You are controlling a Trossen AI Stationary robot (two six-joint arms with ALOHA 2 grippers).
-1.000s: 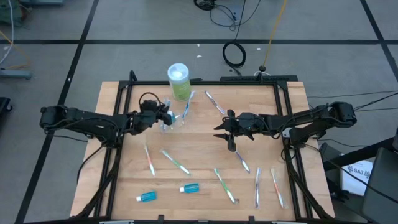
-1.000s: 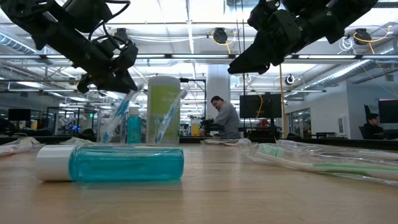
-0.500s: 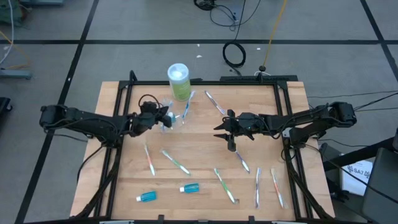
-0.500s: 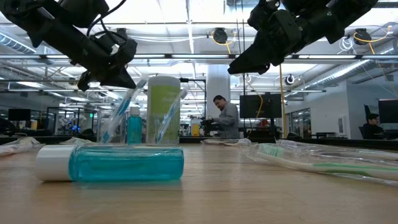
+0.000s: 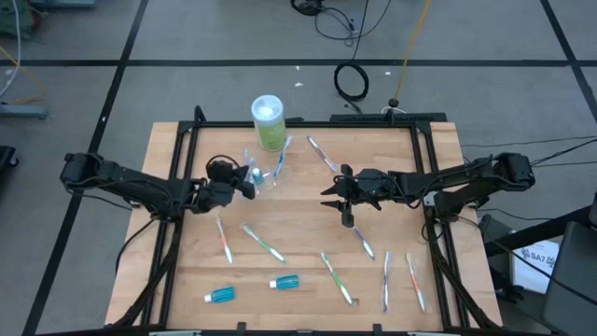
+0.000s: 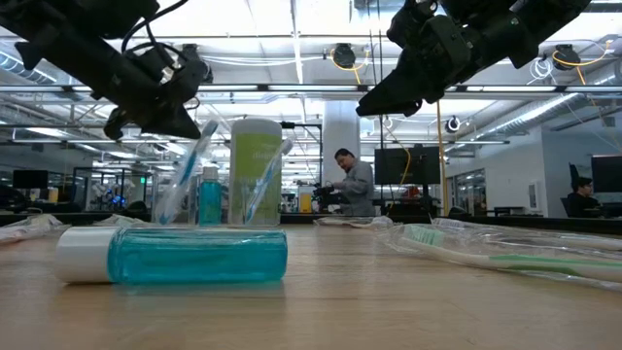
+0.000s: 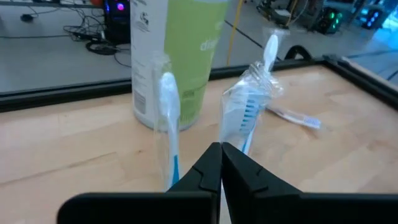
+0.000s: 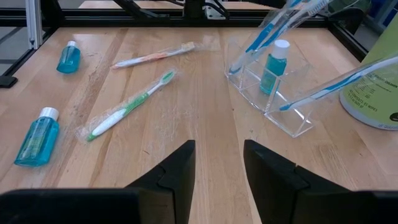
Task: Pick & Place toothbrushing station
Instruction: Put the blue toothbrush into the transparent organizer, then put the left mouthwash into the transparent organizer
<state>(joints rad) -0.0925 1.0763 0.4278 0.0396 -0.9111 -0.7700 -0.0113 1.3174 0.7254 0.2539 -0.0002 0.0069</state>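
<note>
Now our left gripper [image 5: 244, 185] is clenched empty beside the clear holder [image 8: 268, 87], which stands near the worktop's [image 5: 308, 215] far edge holding toothbrushes. Our right gripper [image 5: 332, 198] hovers released mid-worktop. We should descend squarely over a loose toothbrush [image 5: 264, 243].

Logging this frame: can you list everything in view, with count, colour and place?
table: one, pale wood, under both arms
canister: one, green and white, table's back edge
holder: one, clear, just in front of the canister
held toothbrushes: three, blue accents, leaning in the holder
loose toothbrushes: seven, green, blue or pink accents, scattered flat
blue tubes: three; two lying front-left, one standing in the holder
people: two, in the room behind
left gripper: shut, empty, beside the holder
right gripper: open, empty, mid-table
</note>
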